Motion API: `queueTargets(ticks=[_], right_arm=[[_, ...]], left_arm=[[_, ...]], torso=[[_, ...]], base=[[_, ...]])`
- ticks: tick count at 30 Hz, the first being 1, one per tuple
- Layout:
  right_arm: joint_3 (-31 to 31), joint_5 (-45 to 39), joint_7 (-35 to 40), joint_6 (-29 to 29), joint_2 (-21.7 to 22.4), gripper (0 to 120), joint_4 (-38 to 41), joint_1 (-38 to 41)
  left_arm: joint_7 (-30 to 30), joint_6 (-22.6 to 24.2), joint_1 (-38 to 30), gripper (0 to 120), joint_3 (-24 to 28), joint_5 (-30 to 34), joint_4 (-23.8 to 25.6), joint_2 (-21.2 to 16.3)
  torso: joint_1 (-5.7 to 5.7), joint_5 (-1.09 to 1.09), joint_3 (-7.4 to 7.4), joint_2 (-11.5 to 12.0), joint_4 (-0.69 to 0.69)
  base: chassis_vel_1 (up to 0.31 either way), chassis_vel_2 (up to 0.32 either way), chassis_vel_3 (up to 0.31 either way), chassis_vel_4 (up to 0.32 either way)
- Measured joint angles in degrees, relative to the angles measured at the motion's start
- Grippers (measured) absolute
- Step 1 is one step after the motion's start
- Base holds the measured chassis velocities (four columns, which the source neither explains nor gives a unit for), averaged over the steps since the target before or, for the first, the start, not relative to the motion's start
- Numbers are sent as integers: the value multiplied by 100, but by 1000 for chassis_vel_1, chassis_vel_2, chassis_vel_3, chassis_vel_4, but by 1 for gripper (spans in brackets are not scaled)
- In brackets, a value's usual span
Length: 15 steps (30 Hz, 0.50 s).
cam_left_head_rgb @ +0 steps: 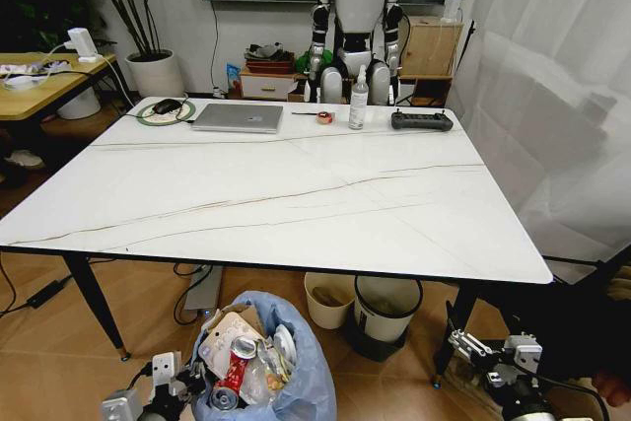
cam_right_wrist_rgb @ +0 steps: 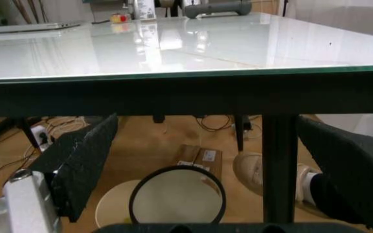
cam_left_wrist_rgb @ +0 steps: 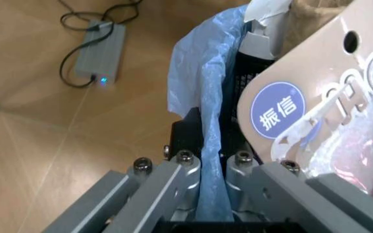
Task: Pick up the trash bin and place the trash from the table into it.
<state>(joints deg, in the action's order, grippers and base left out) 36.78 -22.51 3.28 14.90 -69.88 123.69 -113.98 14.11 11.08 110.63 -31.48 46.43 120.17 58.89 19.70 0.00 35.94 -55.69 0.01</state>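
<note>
1. We see the trash bin (cam_left_head_rgb: 281, 367) low in front of the table's near edge, lined with a crinkled light-blue bag that billows over its rim.
2. We find the trash (cam_left_head_rgb: 242, 357) packed inside it: torn brown cardboard, white paper, a crushed red can and clear plastic packaging, heaped up to the bag's mouth.
3. In the left wrist view, a fold of the blue bag (cam_left_wrist_rgb: 206, 97) is pinched between our left gripper's black fingers, beside a black printed package in the trash.
4. We see the table (cam_left_head_rgb: 296, 204), a white marble-look top with thin brown veins on black legs, bare of litter.
</note>
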Motion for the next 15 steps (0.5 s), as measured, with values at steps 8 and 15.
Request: queueTargets(ticks=[8,15], right_arm=[[0,0,0,0,0,100,0,0],[0,0,0,0,0,100,0,0]], left_arm=[[-185,-103,-259,0,44,96,-642,-65],[-493,-295,-614,0,83,-11,-1237,17]], torso=[[-90,0,-115,204,0],[-170,0,-230,399,0]], base=[[0,0,0,0],[0,0,0,0]])
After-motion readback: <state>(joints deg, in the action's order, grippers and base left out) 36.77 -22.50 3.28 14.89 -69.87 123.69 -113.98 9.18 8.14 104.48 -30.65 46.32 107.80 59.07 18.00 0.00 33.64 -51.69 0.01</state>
